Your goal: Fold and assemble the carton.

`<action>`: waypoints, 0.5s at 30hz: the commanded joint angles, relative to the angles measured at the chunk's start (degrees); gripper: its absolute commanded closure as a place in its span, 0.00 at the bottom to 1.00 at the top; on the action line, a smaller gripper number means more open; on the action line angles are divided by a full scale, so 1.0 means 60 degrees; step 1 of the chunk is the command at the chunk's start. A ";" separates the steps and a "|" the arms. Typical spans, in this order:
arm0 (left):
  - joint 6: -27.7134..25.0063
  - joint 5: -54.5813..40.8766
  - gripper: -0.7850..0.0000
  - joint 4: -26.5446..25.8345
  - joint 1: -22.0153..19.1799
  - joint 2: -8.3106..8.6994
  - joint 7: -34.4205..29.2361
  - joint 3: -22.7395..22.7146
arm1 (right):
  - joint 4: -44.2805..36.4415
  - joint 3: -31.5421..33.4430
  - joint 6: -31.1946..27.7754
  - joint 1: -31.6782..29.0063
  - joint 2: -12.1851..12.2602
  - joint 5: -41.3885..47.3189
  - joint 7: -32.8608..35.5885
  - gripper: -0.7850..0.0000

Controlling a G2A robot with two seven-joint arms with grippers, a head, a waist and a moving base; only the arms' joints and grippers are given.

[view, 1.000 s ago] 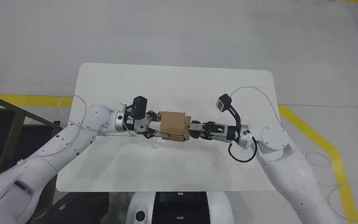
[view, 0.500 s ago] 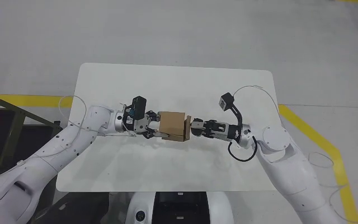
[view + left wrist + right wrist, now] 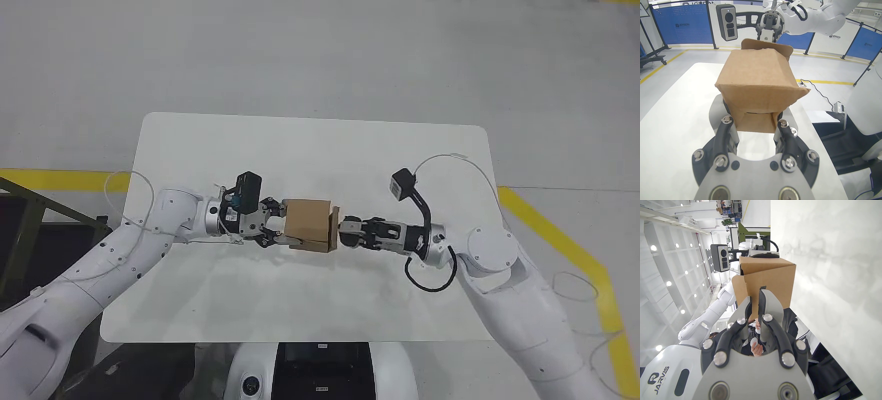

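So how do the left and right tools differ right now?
Left tool is spread wide across one carton end; right tool is nearly closed at the opposite end. Left tool clamps the carton; right tool just rests by a raised flap. Both point at the carton.

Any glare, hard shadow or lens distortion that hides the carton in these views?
Top view: even light, no glare on the carton. Left wrist view: wide-angle bowing bends the blue barriers, mild sheen on the table, carton unobscured. Right wrist view: ceiling lamps shine bright, carton evenly lit.
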 commanded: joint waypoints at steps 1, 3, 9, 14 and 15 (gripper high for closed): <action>0.0000 0.0000 0.57 0.0000 0.0007 -0.0002 -0.0011 -0.0011 | -0.0016 0.0001 -0.0029 -0.0018 0.0003 0.0027 0.0020 0.88; 0.0000 0.0006 0.57 0.0009 0.0020 -0.0004 -0.0014 -0.0022 | -0.0037 -0.0020 -0.0016 -0.0032 0.0006 0.0028 0.0054 0.86; 0.0000 0.0020 0.56 0.0057 0.0034 -0.0016 -0.0057 -0.0053 | -0.0033 -0.0060 -0.0048 -0.0031 0.0005 0.0063 0.0053 0.78; 0.0000 0.0033 0.57 0.0054 0.0060 -0.0027 -0.0026 -0.0095 | 0.0028 -0.0106 0.0050 0.0009 0.0004 -0.0016 -0.0008 0.84; 0.0000 0.0051 0.57 0.0054 0.0065 -0.0027 -0.0015 -0.0103 | 0.0058 -0.0113 0.0070 0.0020 0.0003 -0.0031 -0.0032 0.85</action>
